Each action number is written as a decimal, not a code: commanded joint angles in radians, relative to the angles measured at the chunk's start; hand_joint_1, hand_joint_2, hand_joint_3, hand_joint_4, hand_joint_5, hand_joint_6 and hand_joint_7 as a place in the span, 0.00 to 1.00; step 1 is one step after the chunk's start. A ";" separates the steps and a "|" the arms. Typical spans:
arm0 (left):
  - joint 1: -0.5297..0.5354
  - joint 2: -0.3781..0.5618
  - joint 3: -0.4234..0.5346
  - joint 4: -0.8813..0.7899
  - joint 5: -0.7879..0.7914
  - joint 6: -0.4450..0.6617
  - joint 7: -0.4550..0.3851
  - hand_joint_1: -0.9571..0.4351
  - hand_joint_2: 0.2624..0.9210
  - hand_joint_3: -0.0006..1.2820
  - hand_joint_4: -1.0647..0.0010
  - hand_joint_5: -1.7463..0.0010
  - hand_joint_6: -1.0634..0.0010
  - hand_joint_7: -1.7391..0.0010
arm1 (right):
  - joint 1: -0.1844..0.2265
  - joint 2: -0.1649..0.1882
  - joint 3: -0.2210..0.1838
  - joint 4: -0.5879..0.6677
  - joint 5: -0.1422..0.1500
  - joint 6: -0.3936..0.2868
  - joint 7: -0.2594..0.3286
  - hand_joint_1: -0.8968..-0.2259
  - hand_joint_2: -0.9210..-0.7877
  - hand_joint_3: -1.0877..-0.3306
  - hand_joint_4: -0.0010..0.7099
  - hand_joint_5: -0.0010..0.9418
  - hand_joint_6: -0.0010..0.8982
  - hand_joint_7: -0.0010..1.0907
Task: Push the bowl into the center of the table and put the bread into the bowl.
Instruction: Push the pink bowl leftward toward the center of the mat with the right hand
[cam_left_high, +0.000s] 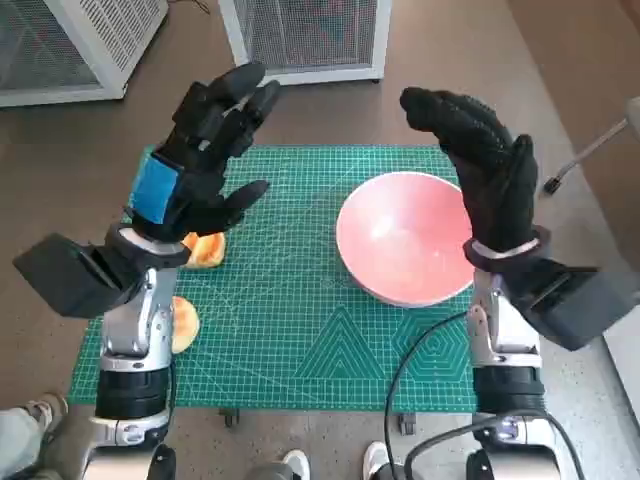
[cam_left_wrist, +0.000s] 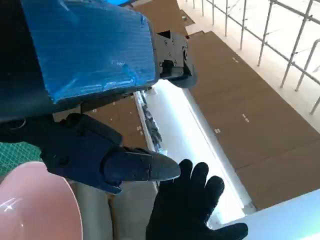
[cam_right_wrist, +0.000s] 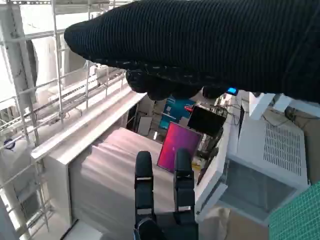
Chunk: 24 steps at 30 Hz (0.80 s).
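A pink bowl (cam_left_high: 404, 236) sits on the right half of the green cutting mat (cam_left_high: 290, 330); its rim also shows in the left wrist view (cam_left_wrist: 35, 200). Bread (cam_left_high: 205, 249) lies near the mat's left edge, partly hidden under my left hand, and a second piece (cam_left_high: 184, 322) lies beside my left forearm. My left hand (cam_left_high: 205, 150) is raised above the mat's left side, fingers spread, holding nothing. My right hand (cam_left_high: 485, 165) is raised upright at the bowl's right rim, fingers apart and empty; its glove also shows in the left wrist view (cam_left_wrist: 187, 205).
Two white perforated cabinets (cam_left_high: 305, 35) stand on the floor beyond the mat. A metal stand leg (cam_left_high: 585, 155) is on the floor at the right. A person's shoes (cam_left_high: 295, 465) show at the table's near edge.
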 joint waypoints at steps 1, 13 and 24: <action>-0.016 -0.001 0.003 0.002 -0.010 0.006 -0.005 0.30 1.00 0.21 0.74 1.00 0.97 0.64 | 0.021 0.002 0.005 0.003 -0.009 0.012 -0.003 0.34 0.00 0.53 0.28 0.00 0.13 0.36; -0.011 -0.005 -0.003 0.001 0.004 0.000 0.002 0.30 1.00 0.21 0.74 1.00 0.98 0.64 | 0.030 -0.001 0.006 -0.011 -0.010 0.021 -0.005 0.35 0.00 0.53 0.28 0.00 0.12 0.36; -0.007 -0.008 -0.001 -0.003 0.000 0.002 -0.002 0.31 1.00 0.21 0.74 1.00 0.98 0.63 | 0.040 -0.002 0.006 -0.028 -0.011 0.030 -0.008 0.35 0.00 0.53 0.28 0.00 0.12 0.37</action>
